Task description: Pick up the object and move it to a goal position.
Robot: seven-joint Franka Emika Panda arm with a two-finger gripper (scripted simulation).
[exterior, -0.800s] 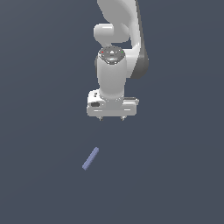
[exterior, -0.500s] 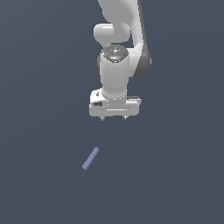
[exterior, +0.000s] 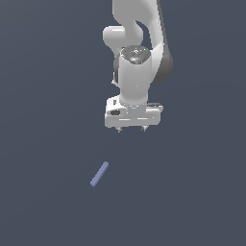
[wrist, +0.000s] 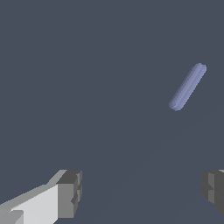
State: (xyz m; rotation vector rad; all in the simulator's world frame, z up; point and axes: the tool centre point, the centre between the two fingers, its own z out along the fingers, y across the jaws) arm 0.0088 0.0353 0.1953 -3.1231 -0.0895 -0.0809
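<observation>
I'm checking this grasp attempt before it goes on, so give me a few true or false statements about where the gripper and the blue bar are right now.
1. The gripper is shut on the blue bar. False: the jaws stand wide apart and hold nothing.
2. The bar lies apart from the gripper, untouched. True.
3. In the exterior view, the bar sits toward that view's left of the gripper. True.
4. The bar lies between the fingertips in the wrist view. False: it lies well clear of them.
5. The bar lies at a slant in the exterior view. True.
</observation>
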